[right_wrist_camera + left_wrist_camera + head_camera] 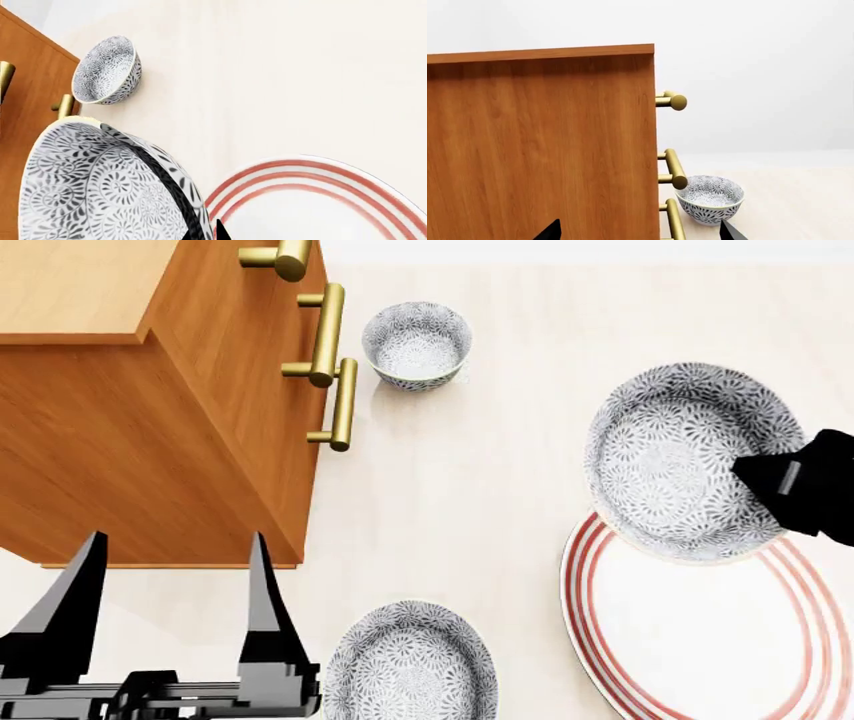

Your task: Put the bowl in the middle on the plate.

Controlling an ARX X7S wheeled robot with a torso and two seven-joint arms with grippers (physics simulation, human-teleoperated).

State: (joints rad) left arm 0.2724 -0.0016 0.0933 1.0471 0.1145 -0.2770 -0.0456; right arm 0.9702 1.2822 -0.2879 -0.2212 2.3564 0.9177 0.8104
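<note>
The bowl (674, 462), white with a dense grey-blue flower pattern, hangs tilted over the far left rim of the plate (707, 640). My right gripper (781, 480) is shut on the bowl's right rim. In the right wrist view one finger lies inside the bowl (100, 185) and the other outside it, with the right gripper (203, 232) pinching the wall above the red-ringed plate (320, 210). My left gripper (171, 580) stands open and holds nothing, close to the cabinet's near corner. The left gripper (640, 232) shows only its two dark tips, set wide apart.
A wooden cabinet (147, 440) with brass handles (327, 335) fills the left side. A look-alike bowl (416, 345) sits beside the handles, and another (411, 665) sits near my left gripper. The far bowl (710, 197) also shows past the cabinet (540, 145).
</note>
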